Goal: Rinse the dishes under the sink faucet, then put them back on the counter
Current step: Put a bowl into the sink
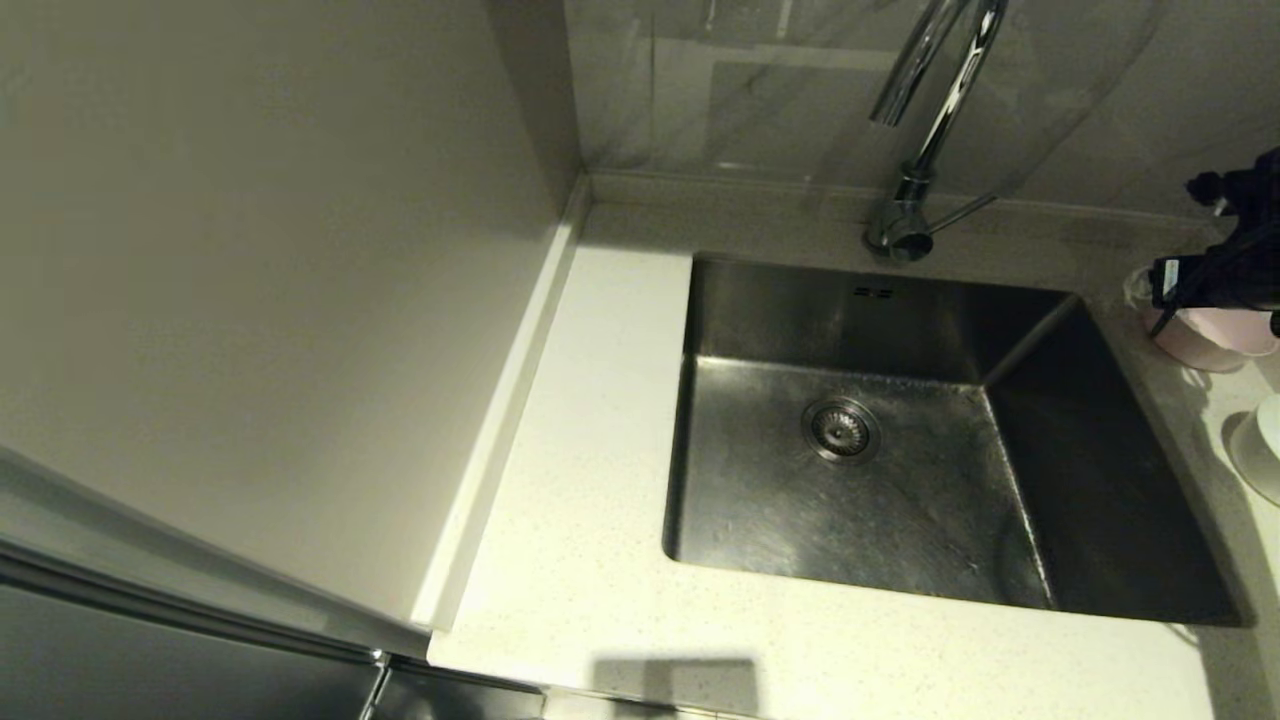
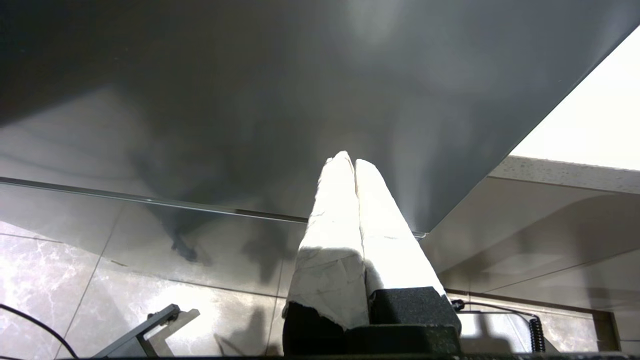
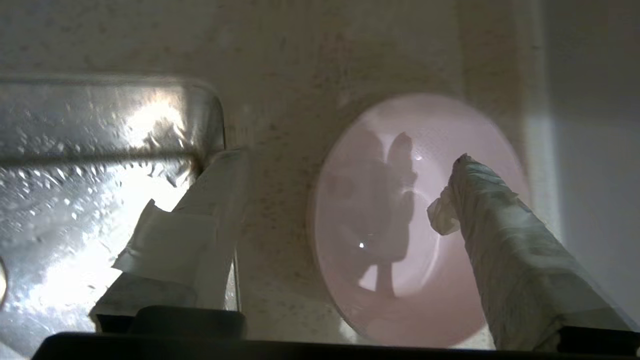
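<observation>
The right gripper [image 3: 345, 172] hangs just above the pink bowl [image 3: 400, 225], which stands on the counter [image 1: 600, 420] to the right of the sink [image 1: 900, 470], close to the rim's back right corner. The jaws are spread wide and nothing is between them: one taped finger [image 3: 500, 240] lies over the bowl's far side, the other [image 3: 200, 215] over the counter strip at the sink's edge. No finger can be seen pressing on the bowl, so it appears to be released.

Judging from this, the step in hand is either leaving the bowl on the counter or reaching for it; the pictures alone do not settle which. To do it well, the arm should travel straight up or down, keeping both fingers clear of the thin rim so the light bowl neither tips nor slides toward the sink.

The bowl sits upright with its mouth facing up toward the gripper. Being round, it has no long axis to speak of; only the slanted view makes it look oval.

A white bowl [image 1: 1262, 450] stands on the counter to the right of the sink, nearer the front than the pink one. No water is seen running from the faucet [image 1: 925, 150] behind the sink.

The left gripper [image 2: 350, 162] is parked below counter level, its fingers pressed together and empty.
</observation>
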